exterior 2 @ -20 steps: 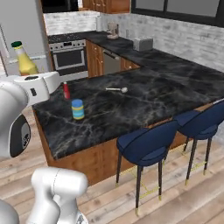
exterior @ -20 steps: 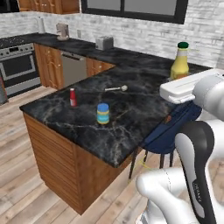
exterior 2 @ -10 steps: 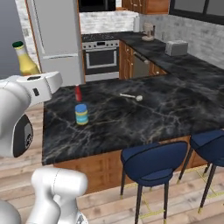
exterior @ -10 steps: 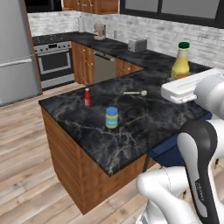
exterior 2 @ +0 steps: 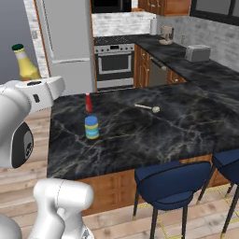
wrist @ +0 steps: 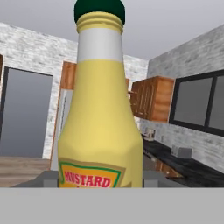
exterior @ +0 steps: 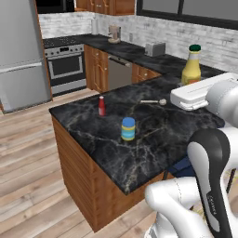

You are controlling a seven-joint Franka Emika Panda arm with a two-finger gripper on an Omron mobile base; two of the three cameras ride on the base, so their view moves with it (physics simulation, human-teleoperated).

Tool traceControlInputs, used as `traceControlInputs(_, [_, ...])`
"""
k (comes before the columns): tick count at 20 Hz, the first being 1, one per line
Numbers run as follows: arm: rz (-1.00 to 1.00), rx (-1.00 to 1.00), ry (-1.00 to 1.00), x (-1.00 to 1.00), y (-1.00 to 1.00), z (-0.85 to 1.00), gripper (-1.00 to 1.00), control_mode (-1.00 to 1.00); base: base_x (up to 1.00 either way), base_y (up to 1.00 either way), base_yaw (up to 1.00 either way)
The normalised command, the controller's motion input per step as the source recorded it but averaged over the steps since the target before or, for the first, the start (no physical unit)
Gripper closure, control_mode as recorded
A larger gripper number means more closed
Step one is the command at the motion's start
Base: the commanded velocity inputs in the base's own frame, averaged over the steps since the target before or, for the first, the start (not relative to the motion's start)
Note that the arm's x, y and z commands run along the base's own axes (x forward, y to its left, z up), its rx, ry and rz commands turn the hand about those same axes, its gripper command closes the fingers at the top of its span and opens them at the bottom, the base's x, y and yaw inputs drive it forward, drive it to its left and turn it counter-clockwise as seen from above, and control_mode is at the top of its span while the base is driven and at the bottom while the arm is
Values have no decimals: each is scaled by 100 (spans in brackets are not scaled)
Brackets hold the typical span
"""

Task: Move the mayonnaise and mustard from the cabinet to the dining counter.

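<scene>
Base swung; yellow green-capped mustard (wrist: 100, 127) stays upright.

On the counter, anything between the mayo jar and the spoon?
No. Bare black marble runs from the mayonnaise to the spoon in the right base view; the red bottle stands off to the side.

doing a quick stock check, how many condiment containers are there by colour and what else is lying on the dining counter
Yellow: 1, the mustard, held upright in the gripper
Blue and yellow: 1, the mayonnaise, on the dining counter
Red: 1, the red bottle, on that counter
Utensil: 1, the spoon
Total: 4
</scene>
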Motion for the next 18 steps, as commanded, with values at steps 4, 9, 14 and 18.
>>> traceControlInputs(4, [0, 0, 0, 0, 0, 0, 100, 100, 42, 0, 21])
traceControlInputs(9, [0, 0, 0, 0, 0, 0, 100, 100, 43, 0, 27])
traceControlInputs(14, [0, 0, 0, 0, 0, 0, 100, 100, 40, -1, 11])
traceControlInputs(18, [0, 0, 0, 0, 0, 0, 100, 100, 17, -9, 0])
